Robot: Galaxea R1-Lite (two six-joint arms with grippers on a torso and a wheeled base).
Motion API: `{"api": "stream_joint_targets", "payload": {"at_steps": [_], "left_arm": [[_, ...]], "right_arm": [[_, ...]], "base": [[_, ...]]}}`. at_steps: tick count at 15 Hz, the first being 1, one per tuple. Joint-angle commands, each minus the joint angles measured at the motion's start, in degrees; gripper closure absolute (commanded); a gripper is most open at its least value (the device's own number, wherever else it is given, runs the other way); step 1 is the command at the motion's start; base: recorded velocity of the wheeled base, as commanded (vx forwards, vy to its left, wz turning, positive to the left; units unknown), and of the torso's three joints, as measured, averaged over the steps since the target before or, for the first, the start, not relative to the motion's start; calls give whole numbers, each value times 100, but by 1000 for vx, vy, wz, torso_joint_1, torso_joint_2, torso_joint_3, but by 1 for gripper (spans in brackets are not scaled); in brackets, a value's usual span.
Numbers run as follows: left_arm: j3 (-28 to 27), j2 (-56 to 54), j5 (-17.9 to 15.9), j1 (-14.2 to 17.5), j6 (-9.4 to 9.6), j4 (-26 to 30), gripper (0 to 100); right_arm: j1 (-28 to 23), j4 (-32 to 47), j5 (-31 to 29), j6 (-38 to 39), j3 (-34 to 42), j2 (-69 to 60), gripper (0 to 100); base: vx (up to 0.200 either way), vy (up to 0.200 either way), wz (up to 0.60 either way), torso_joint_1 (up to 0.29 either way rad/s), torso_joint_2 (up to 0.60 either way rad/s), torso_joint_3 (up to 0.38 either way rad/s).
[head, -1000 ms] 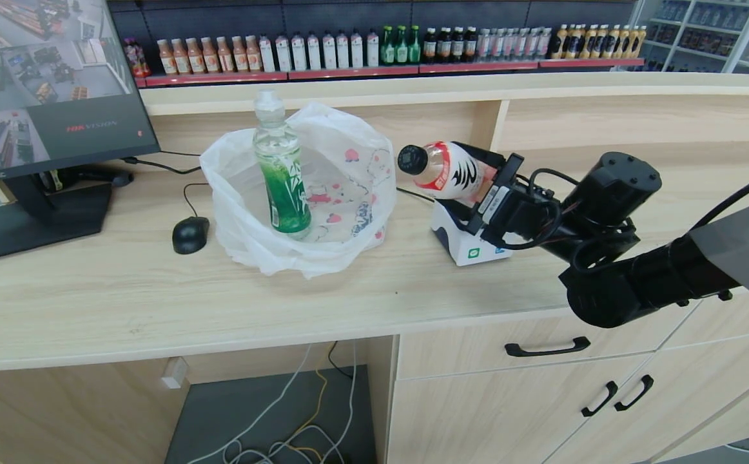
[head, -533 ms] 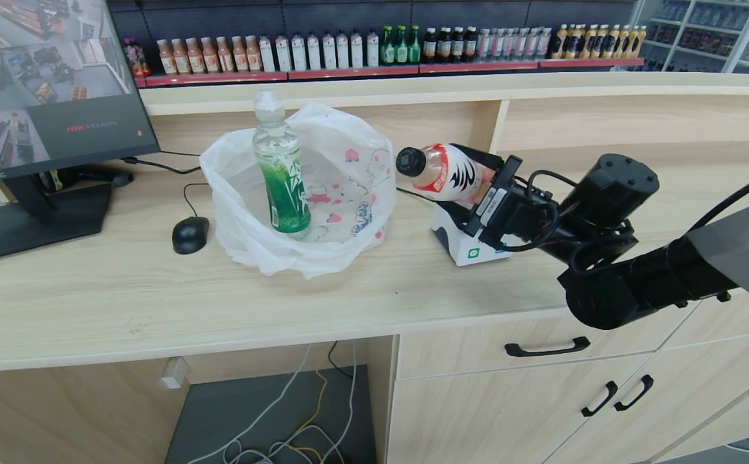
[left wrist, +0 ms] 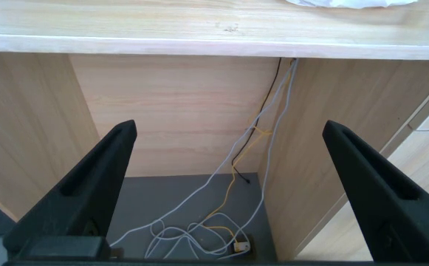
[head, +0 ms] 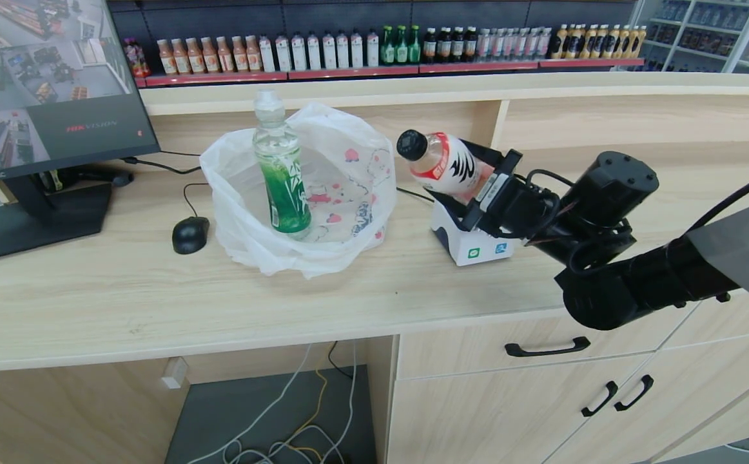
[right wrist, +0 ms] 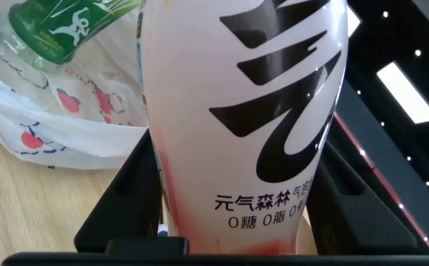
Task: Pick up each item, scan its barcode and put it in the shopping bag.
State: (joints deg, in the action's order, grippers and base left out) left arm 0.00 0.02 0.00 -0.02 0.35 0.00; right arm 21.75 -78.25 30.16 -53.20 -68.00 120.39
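Above scanner (head: 476, 242), white bottle (head: 447, 167) at same height now.

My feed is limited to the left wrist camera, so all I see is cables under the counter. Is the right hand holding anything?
Observer: Yes, the right hand is shut on a white bottle with a black cap.
Operator: Where is that bottle relative to the scanner?
Observer: It is tilted over the white scanner, its cap toward the shopping bag. I cannot tell whether bottle and scanner touch.
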Motion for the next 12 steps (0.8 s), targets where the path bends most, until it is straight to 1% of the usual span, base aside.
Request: {"api": "stream_joint_targets", "payload": {"at_steps": [1,3,5,6,7,8,9,10,11,12], "left_arm": [[0,-2,0,-6,0,0,0],[0,-2,0,2,0,0,0],[0,-2,0,2,0,0,0],[0,-2,0,2,0,0,0],[0,-2,0,2,0,0,0],[0,-2,0,2,0,0,0],[0,-2,0,2,0,0,0],[0,-2,0,2,0,0,0],[0,-2,0,-6,0,0,0],[0,-2,0,2,0,0,0]], "right_arm": [[110,-15,-133,143,-29,-139,100],[286,-32,-423,627,-3,-280,100],[559,-50,-994,1207,6,-464,100],[629,-50,-1188,1453,24,-508,100],[673,-111,-1399,1866,94,-517,100],[664,-357,-1698,2297,191,-508,100],[664,-524,-1988,2622,217,-499,100],[673,-586,-2128,2824,252,-508,100],[699,-788,-2436,3404,454,-570,100],[690,-885,-2576,3773,683,-666,100]], "base": [[0,0,0,0,0,0],[0,0,0,0,0,0],[0,0,0,0,0,0],[0,0,0,0,0,0],[0,0,0,0,0,0],[0,0,0,0,0,0],[0,0,0,0,0,0],[0,0,0,0,0,0],[0,0,0,0,0,0],[0,0,0,0,0,0]]}}
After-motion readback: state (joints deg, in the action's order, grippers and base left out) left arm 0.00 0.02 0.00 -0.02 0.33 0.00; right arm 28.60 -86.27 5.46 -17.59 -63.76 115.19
